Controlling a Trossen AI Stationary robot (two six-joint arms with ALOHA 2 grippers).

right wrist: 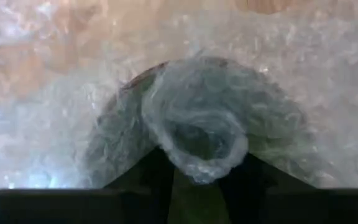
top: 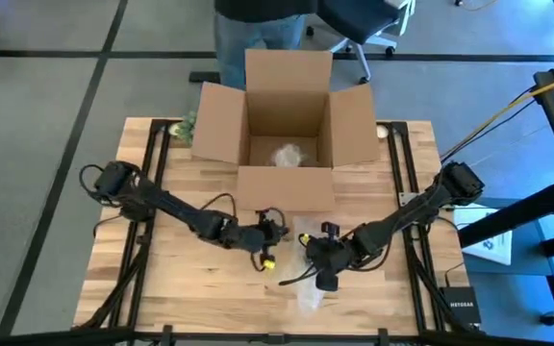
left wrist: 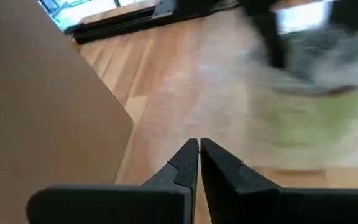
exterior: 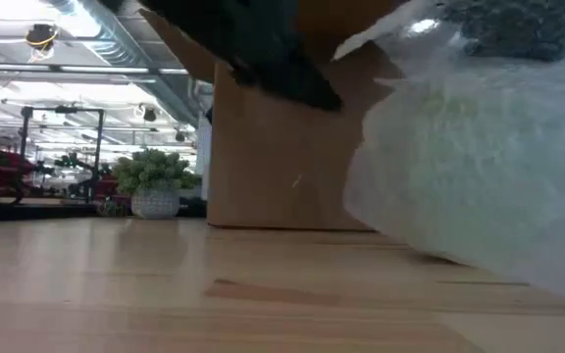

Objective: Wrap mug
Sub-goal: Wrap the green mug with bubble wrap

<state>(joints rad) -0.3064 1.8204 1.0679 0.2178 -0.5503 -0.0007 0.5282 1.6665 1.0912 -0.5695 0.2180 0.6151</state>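
Right gripper (right wrist: 194, 180) clamped on bubble wrap (right wrist: 194, 134) around mug (left wrist: 309, 121), just in front of cardboard box (top: 287, 125) | left gripper (left wrist: 199, 163) fingers together, beside wrapped mug, near box front.

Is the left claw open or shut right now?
Shut. In the left wrist view the left claw has its two dark fingers pressed together with nothing between them, just in front of the cardboard box.

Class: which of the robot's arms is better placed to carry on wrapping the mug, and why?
Right. The right hand is shut on the bubble wrap bundled around the mug, while the left hand is shut on nothing, beside the cardboard box.
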